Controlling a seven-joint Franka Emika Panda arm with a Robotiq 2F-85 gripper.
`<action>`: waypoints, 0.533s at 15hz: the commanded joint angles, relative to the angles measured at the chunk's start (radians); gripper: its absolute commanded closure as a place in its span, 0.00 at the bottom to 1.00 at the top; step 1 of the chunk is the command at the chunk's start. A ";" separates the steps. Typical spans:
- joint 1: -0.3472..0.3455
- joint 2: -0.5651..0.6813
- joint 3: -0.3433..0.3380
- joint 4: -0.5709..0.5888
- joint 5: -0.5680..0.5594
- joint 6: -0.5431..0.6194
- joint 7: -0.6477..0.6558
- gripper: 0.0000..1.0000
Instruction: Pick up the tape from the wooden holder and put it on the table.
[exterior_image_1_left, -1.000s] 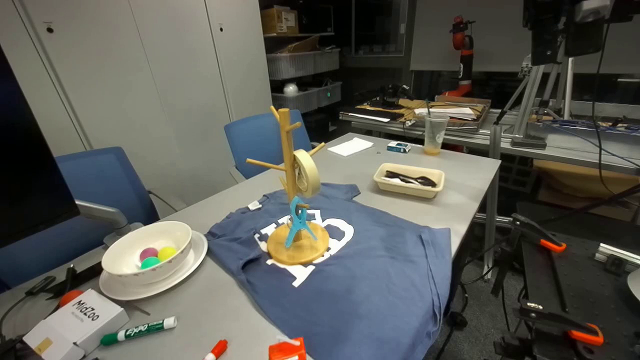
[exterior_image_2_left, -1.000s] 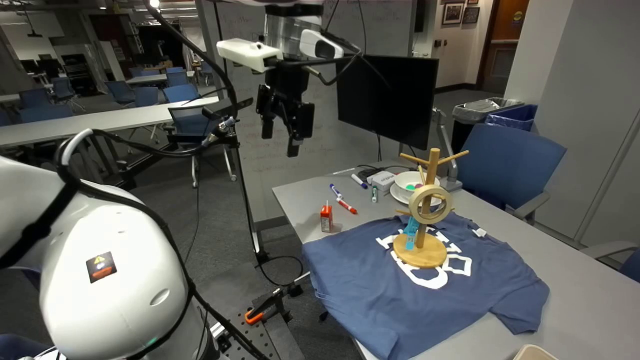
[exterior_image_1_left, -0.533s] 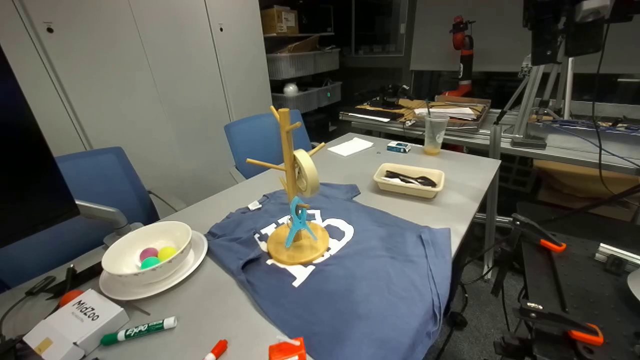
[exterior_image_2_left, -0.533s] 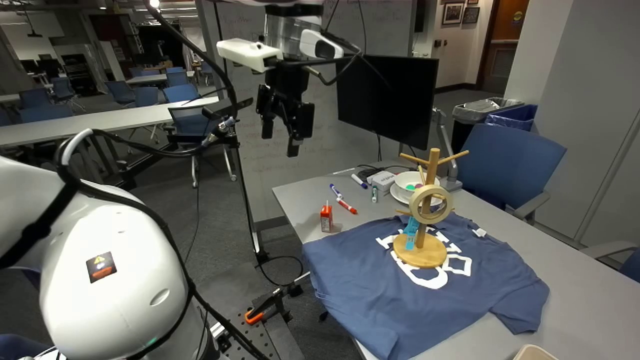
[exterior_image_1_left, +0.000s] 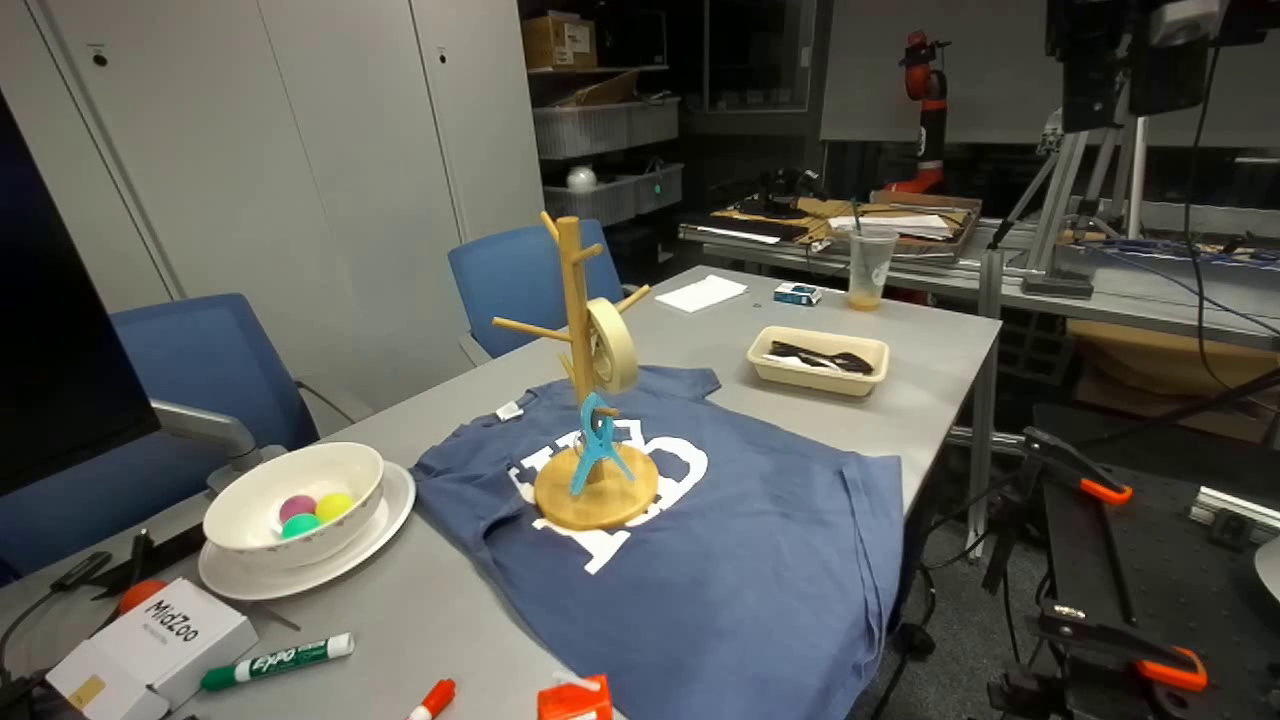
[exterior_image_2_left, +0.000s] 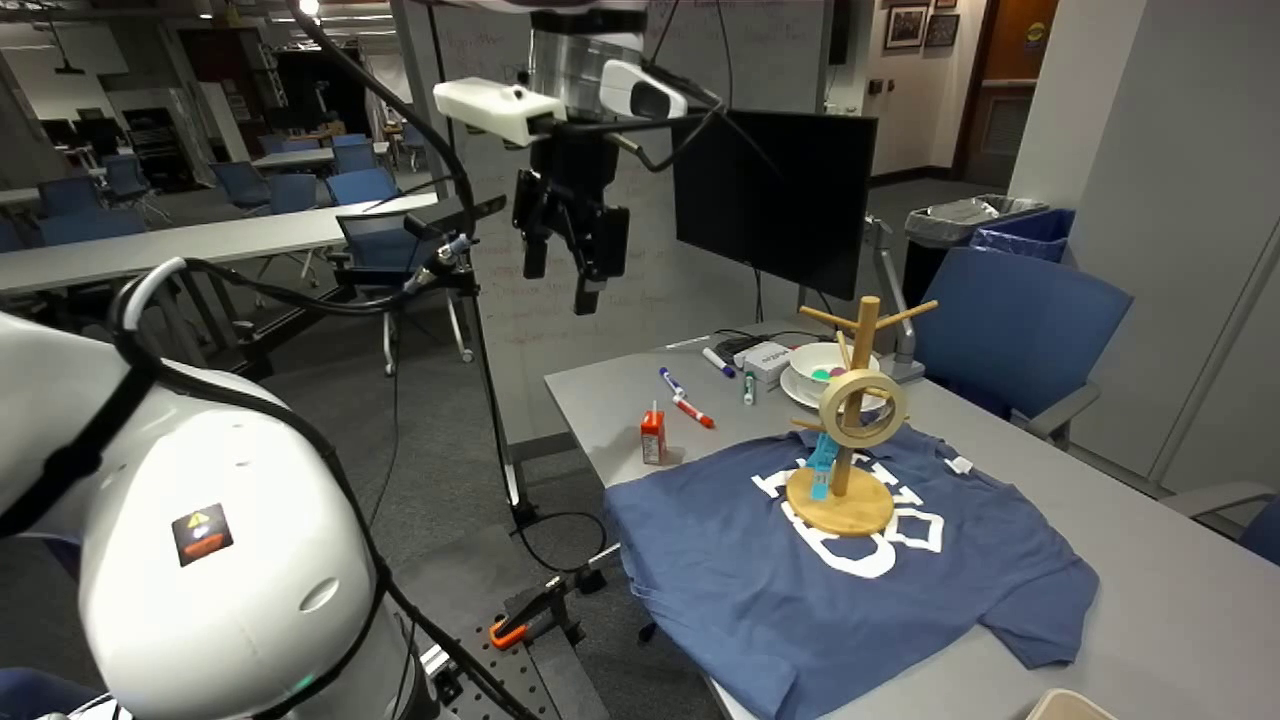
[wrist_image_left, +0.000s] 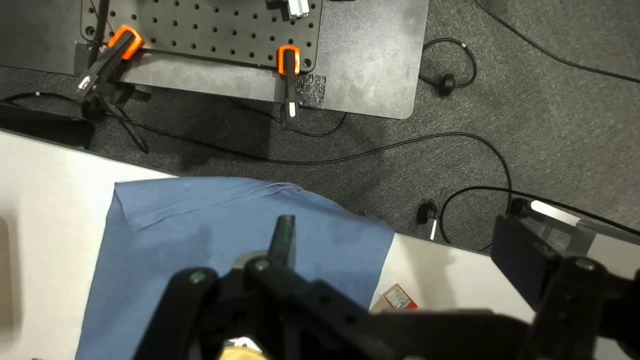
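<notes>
The cream tape roll (exterior_image_1_left: 624, 345) hangs on a peg of the wooden holder (exterior_image_1_left: 572, 275). Its ring shows in an exterior view (exterior_image_2_left: 862, 438), around the peg in front of the post. The holder's round base (exterior_image_2_left: 840, 512) stands on a blue shirt on the grey table (exterior_image_2_left: 1150, 530). My gripper (exterior_image_2_left: 562, 282) is open and empty, high above and well apart from the tape. In the wrist view my gripper (wrist_image_left: 392, 235) has its fingers wide apart. A sliver of the holder's yellow base (wrist_image_left: 241, 353) shows there at the bottom edge. The tape is out of that view.
A light blue clamp (exterior_image_1_left: 598, 445) hangs on a lower peg. Other pegs stick out from the post. The blue shirt (exterior_image_1_left: 740, 560) lies under it. A red carton (exterior_image_2_left: 653, 436), markers, a bowl (exterior_image_1_left: 295, 505) on a plate and a tray (exterior_image_1_left: 820, 362) of cutlery surround it.
The tape roll has shifted very slightly on its peg, as if swinging. The arm and gripper have not visibly moved.
</notes>
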 joint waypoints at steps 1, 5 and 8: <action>-0.027 0.011 0.020 -0.006 -0.013 0.042 0.003 0.00; -0.043 0.046 0.021 -0.031 -0.024 0.155 0.006 0.00; -0.052 0.084 0.031 -0.054 -0.053 0.264 0.021 0.00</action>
